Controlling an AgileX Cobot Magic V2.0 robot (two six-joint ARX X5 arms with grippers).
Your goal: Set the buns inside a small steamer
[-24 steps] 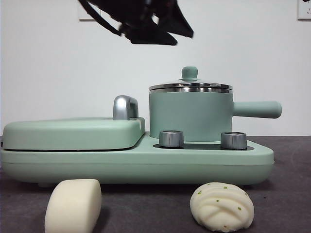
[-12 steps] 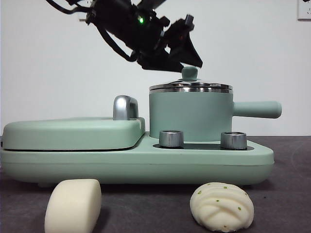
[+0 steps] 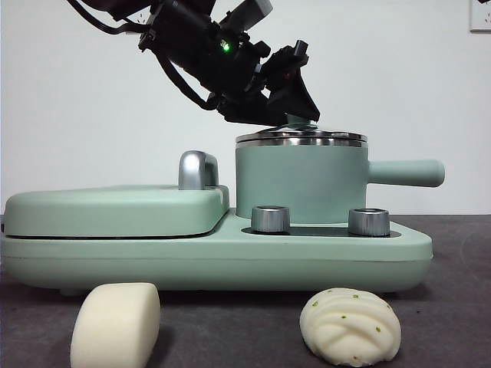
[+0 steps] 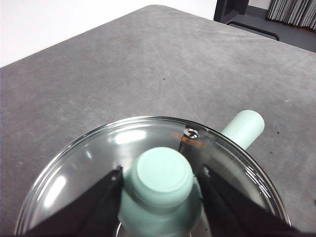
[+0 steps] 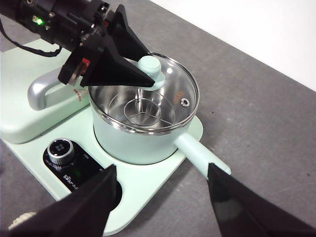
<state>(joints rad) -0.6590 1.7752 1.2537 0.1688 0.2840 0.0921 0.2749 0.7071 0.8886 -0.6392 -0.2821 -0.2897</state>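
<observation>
The small steamer (image 3: 299,184) stands on the right half of the mint-green cooker with its glass lid (image 4: 237,168) on. My left gripper (image 3: 295,115) has come down from the upper left onto the lid's green knob (image 4: 163,177); its jaws stand open, one on each side of the knob. The smooth plain bun (image 3: 115,326) lies on the table at the front left. The twisted bun (image 3: 350,326) with green flecks lies at the front right. My right gripper (image 5: 162,168) hangs open above the cooker's front edge, holding nothing.
The flat griddle lid (image 3: 115,211) with its chrome handle (image 3: 198,169) fills the cooker's left half. Two steel dials (image 3: 270,218) (image 3: 369,221) sit in front of the steamer. The steamer's side handle (image 3: 406,172) sticks out to the right. A steel rack shows inside the pot (image 5: 143,111).
The left arm has come down from the top of the picture to the lid. Its jaws now straddle the knob and hide most of it. The buns and steamer have not moved.
</observation>
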